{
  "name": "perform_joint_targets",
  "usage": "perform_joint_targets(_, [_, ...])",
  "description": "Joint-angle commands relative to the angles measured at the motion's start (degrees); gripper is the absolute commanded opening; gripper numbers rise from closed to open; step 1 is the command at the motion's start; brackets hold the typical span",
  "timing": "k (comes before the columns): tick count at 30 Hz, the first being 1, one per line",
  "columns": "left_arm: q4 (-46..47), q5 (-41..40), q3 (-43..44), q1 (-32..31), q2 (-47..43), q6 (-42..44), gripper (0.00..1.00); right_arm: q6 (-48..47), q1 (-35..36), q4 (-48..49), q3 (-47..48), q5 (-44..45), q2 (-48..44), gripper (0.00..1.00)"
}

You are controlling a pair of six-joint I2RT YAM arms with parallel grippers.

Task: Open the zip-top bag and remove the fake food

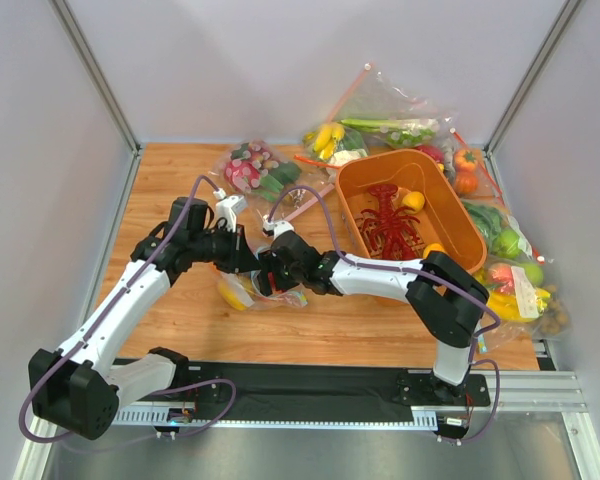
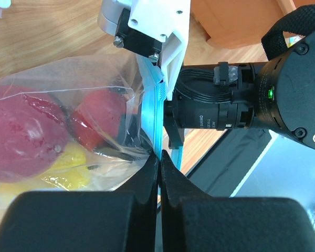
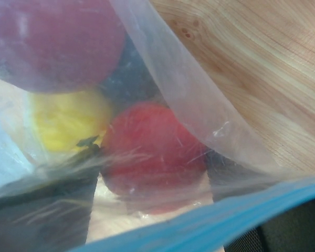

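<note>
The zip-top bag (image 1: 288, 297) lies on the wooden table between my two grippers. My left gripper (image 2: 160, 160) (image 1: 248, 262) is shut on the bag's teal-blue zip strip (image 2: 156, 113) and holds that edge upright. In the right wrist view my right gripper (image 3: 155, 157) (image 1: 270, 275) is inside the bag's mouth. Its dark fingers (image 3: 42, 210) stand open, close on either side of a round red fruit (image 3: 147, 139). The fake food shows through the film: a yellow fruit (image 3: 68, 118), a big dark-red fruit (image 3: 52, 42) and a dark one (image 3: 131, 73). The teal strip (image 3: 226, 220) crosses below.
An orange bin (image 1: 344, 192) holding a red toy lobster (image 1: 388, 228) stands right of the grippers. Other clear bags of toy food lie at the back (image 1: 260, 170) (image 1: 380, 130) and along the right edge (image 1: 510, 280). Grey walls enclose the table.
</note>
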Motion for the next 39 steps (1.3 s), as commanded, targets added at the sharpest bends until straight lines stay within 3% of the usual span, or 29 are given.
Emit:
perform_joint_targets(1, [1.1,0.7,0.9,-0.3,-0.1,3.2,0.0,-1.4,1.5,-5.4,-0.6,0.0,0.9,0.18])
perform_joint_targets(13, [-2.6,-11.9,2.2,-0.2,2.1,7.7,0.0,-1.8,-0.7,-11.1,3.0,0.9,-11.1,0.18])
perform_joint_targets(30, [-1.0,-11.0,1.6,0.6,4.1,6.0,0.0,0.8,-2.9,-9.4,3.3,-5.0,-23.9,0.19])
perform_joint_targets(39, [-0.8,-10.9,1.3,0.5,3.3,5.9,0.0,-1.9,-9.6,-13.4,3.5,-4.4,-31.4,0.19])
